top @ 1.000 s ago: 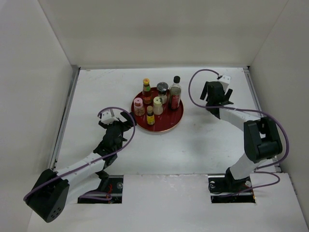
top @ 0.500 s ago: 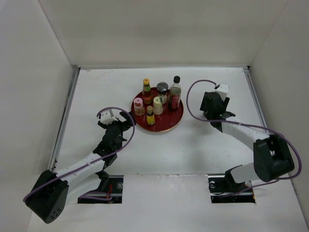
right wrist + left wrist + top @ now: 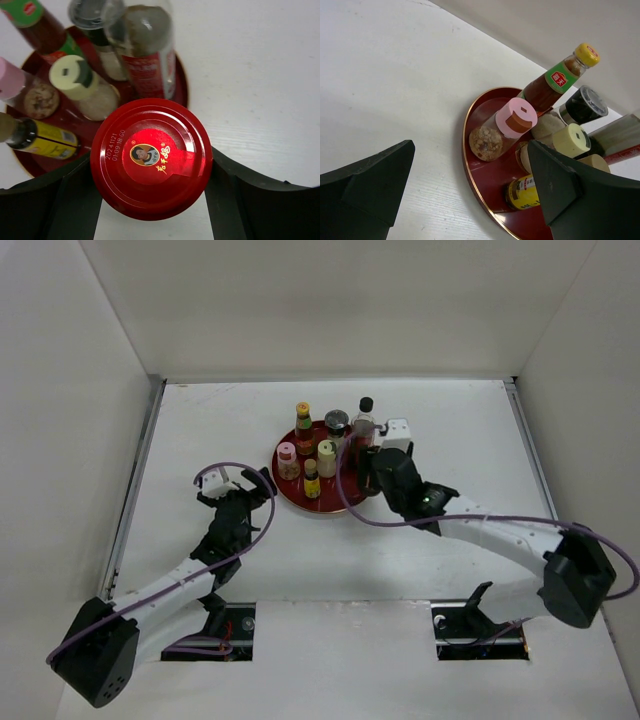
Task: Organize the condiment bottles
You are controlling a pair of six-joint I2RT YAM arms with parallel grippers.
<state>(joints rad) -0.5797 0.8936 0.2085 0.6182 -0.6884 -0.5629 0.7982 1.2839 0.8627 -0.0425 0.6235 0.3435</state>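
My right gripper (image 3: 151, 167) is clamped on the red-capped jar (image 3: 150, 150), one finger against each side of its lid, at the near right rim of the red tray (image 3: 298, 498); I cannot tell whether the jar touches it. On the tray stand the tall clear bottle (image 3: 147, 50), the grey-lidded jar (image 3: 337, 424), the tall yellow-capped bottle (image 3: 555, 82), the pink shaker (image 3: 510, 125), the cream shaker (image 3: 85, 85) and the small yellow-capped bottle (image 3: 312, 478). My left gripper (image 3: 262, 488) is spread wide and holds nothing, well above the table (image 3: 395, 75) just beside the tray's left edge.
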